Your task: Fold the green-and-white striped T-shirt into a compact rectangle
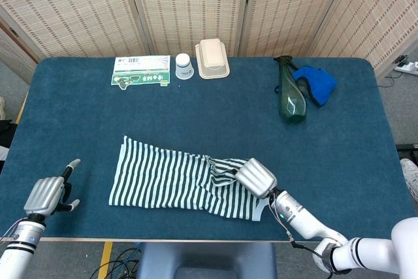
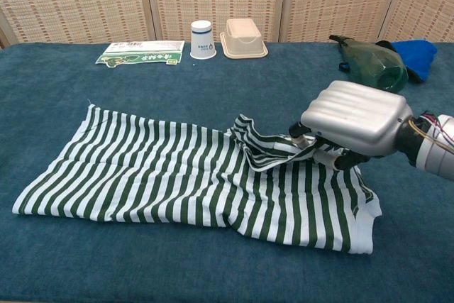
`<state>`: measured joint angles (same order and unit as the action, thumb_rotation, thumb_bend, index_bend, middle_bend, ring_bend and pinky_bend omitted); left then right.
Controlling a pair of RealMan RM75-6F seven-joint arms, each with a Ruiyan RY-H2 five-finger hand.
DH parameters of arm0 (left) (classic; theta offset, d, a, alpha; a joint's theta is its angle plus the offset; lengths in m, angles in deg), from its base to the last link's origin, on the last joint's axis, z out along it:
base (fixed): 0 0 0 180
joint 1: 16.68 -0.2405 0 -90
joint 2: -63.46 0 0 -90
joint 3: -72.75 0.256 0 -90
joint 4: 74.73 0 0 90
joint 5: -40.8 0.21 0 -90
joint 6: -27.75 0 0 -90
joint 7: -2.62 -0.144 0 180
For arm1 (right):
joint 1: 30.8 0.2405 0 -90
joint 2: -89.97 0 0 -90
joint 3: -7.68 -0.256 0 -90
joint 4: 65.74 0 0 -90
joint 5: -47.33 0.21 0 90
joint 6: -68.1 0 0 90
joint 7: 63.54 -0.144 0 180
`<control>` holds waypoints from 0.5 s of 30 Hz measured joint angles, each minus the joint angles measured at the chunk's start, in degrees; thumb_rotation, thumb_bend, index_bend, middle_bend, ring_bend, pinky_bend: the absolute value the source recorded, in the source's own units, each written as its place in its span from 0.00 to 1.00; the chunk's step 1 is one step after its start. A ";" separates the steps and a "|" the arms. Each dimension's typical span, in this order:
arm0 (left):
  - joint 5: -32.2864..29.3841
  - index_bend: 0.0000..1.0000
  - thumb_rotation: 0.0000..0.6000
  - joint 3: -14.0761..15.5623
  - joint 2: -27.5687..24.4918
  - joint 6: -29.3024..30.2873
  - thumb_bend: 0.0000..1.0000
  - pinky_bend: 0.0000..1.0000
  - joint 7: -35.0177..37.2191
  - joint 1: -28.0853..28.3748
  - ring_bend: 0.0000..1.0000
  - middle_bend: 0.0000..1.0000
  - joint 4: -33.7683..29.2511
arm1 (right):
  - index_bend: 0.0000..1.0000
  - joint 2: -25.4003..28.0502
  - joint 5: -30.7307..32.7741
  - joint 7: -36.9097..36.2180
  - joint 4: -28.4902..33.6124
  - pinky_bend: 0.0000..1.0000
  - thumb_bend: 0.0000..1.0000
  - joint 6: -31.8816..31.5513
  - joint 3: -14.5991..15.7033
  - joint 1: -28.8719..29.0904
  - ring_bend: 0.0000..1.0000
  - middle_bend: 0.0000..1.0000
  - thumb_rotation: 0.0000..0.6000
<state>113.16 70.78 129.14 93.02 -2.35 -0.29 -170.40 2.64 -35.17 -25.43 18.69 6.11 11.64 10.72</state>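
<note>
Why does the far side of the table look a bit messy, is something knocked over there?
Yes: the green bottle lies on its side instead of standing, its neck pointing away, against a crumpled blue cloth. The white paper cup and the beige container both sit upside down. Nothing looks spilled.
</note>
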 measured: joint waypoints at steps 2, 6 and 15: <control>-0.06 0.00 1.00 0.03 0.08 -0.13 0.25 0.93 -0.11 0.06 0.82 0.84 0.00 | 0.55 0.07 0.32 0.89 -0.02 1.00 0.45 0.71 0.07 -0.33 0.97 0.92 1.00; -0.15 0.00 1.00 0.00 -0.04 -0.22 0.25 0.93 -0.32 0.16 0.82 0.84 -0.08 | 0.32 -0.10 1.11 1.97 -0.07 1.00 0.39 2.21 0.20 -0.80 0.96 0.90 1.00; -0.26 0.00 1.00 -0.08 -0.39 -0.15 0.25 0.93 -0.47 0.20 0.83 0.84 -0.43 | 0.17 0.70 4.44 2.97 2.29 1.00 0.38 5.12 -0.27 -1.70 0.95 0.90 1.00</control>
<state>112.90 70.70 128.75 92.87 -2.82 -0.09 -170.84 3.34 -30.73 -22.47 20.99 11.23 11.37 9.02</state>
